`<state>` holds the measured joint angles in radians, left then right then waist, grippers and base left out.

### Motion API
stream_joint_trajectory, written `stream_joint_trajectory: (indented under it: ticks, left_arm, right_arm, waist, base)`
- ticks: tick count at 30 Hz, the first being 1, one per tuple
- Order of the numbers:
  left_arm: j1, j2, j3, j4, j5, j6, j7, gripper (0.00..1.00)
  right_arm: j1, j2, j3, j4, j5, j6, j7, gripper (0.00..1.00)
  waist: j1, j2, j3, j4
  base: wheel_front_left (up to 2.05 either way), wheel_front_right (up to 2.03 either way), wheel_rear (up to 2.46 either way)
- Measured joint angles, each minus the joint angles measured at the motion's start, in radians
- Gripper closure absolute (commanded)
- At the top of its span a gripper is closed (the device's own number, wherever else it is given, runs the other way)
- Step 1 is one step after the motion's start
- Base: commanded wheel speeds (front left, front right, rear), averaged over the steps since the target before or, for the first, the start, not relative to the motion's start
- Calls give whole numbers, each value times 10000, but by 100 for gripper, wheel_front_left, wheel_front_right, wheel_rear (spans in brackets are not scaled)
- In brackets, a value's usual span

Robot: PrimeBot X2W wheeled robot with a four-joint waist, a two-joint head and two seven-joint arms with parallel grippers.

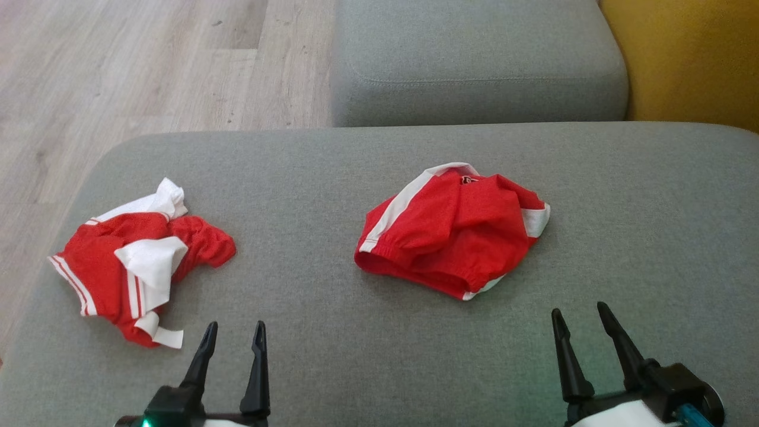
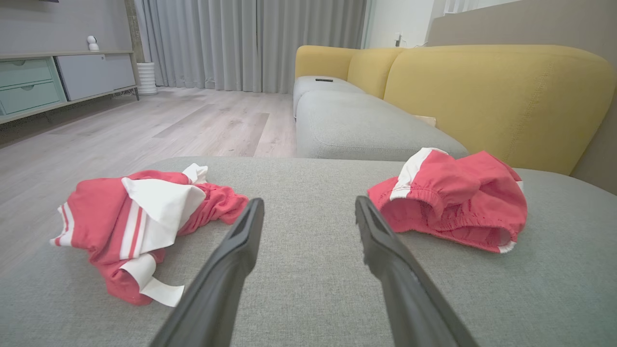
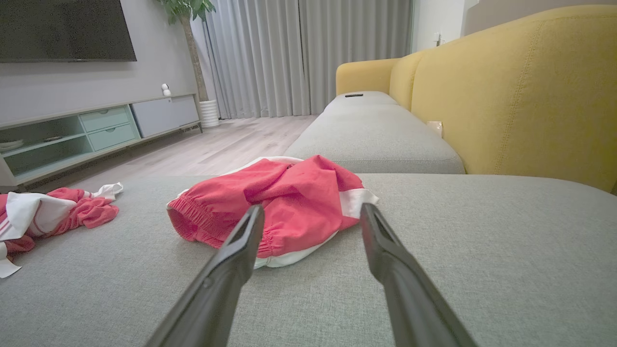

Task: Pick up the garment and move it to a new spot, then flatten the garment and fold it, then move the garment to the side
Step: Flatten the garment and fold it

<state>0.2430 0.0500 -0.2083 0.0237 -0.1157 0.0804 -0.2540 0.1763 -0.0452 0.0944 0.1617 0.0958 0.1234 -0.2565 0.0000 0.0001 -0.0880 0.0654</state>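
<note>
- My left gripper point(image 1: 236, 324) and right gripper point(image 1: 579, 308) both hover low over the near edge of the grey woven sofa cushion point(image 1: 367, 367). Both sets of jaws are spread wide and hold nothing.
- The bunched red fabric shorts with white side bands point(image 1: 450, 231) lie mid-cushion, ahead of the right gripper and apart from it.
- A second piece, the crumpled red-and-white striped garment point(image 1: 133, 261), lies near the cushion's left edge, ahead and to the left of the left gripper, untouched.
- I judge that none of the task is done yet: neither piece is lifted, flattened or folded.
- The pick-up, the move to a new spot, the flattening, the folding and the setting aside are all left to do.
- I cannot tell which piece is meant; the shorts seem likelier to me.
</note>
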Motion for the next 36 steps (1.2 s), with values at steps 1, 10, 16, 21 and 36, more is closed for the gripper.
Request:
stream_joint_trajectory:
  ticks: [1, 10, 16, 21, 36]
  left_arm:
    - [0, 0, -10, 0, 0, -8, 0, 0]
    - [0, 2, -42, 40, 0, -69, 0, 0]
    - [-12, 17, -385, 171, 368, -376, 0, 0]
    - [-498, 40, -1241, 754, 654, -646, 0, 0]
    - [-5432, 19, -5285, 3954, 1110, -968, 0, 0]
  right_arm:
    - [0, 0, 0, 4, 12, 0, 0, 0]
    - [0, 0, 0, 10, 12, 0, 0, 0]
    - [-8, 0, 4, 10, 12, 0, 0, 0]
    - [-75, 0, 178, 2, 10, 0, 0, 0]
    - [-1552, -4, 677, -798, -267, 0, 2, 0]
  waist:
    - [0, 0, 0, 0]
    - [0, 0, 45, -2]
    - [0, 0, 191, -31]
    - [0, 0, 485, -165]
    - [4, 0, 2380, -1421]
  base:
    - [0, 0, 0]
    - [0, 0, 0]
    - [0, 0, 0]
    - [0, 0, 0]
    - [0, 0, 0]
